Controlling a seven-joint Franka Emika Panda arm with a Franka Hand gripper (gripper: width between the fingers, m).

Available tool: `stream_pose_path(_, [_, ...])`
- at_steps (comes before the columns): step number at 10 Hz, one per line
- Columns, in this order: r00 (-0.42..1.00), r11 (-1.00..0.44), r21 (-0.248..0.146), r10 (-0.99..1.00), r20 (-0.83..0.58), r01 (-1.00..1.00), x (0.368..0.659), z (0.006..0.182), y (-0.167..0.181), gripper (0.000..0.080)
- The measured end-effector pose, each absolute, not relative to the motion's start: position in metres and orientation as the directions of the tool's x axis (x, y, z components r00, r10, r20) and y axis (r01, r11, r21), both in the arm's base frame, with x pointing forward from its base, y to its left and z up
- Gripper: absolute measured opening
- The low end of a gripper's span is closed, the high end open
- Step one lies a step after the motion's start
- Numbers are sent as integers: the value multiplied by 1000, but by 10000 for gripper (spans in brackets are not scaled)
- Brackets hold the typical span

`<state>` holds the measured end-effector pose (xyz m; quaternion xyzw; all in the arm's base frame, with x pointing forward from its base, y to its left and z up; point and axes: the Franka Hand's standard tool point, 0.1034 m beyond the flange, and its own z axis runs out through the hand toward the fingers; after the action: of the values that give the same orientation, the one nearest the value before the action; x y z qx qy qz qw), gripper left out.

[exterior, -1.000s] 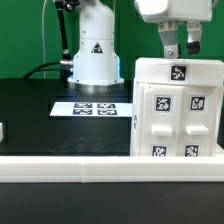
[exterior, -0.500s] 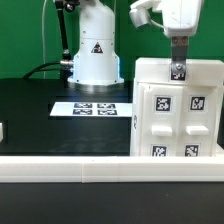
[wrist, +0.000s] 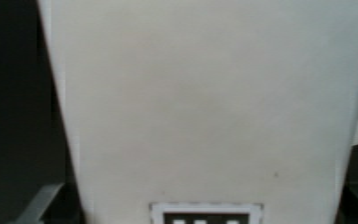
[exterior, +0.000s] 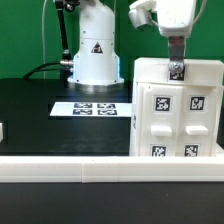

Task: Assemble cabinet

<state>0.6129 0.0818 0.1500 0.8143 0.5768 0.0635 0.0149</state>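
Observation:
The cabinet [exterior: 177, 108] is a tall white box with tagged panels, standing at the exterior view's right. My gripper [exterior: 176, 62] hangs straight down over its top, with a fingertip [exterior: 176, 66] at the top edge by the uppermost tag. In the wrist view a white cabinet panel [wrist: 211, 100] fills the space between the jaws, with a tag [wrist: 208, 214] at its edge. A grey finger [wrist: 41, 200] shows just beside the panel's side. The jaws have closed, one on each side of the panel. They are pressing it.
The marker board [exterior: 90, 108] lies flat on the black table to the left of the cabinet. The robot base [exterior: 93, 55] with a triangle sticker stands behind it. A white rail [exterior: 100, 170] runs along the front edge.
A second ago the gripper showed two spread fingers higher above the cabinet. It has since turned edge-on and come down to the top edge. It has hardly moved in the last half second.

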Motion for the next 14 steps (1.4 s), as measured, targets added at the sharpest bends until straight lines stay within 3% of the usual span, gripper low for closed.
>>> stream_pose_path(7, [683,-692,53,721,120,720,613,150,81,560])
stream_pose_path(10, [880,-894,19,445,165,448,615,151,84,560])
stream_pose_path(14, [970,-987,-28,153,192,161,618,152,83,560])
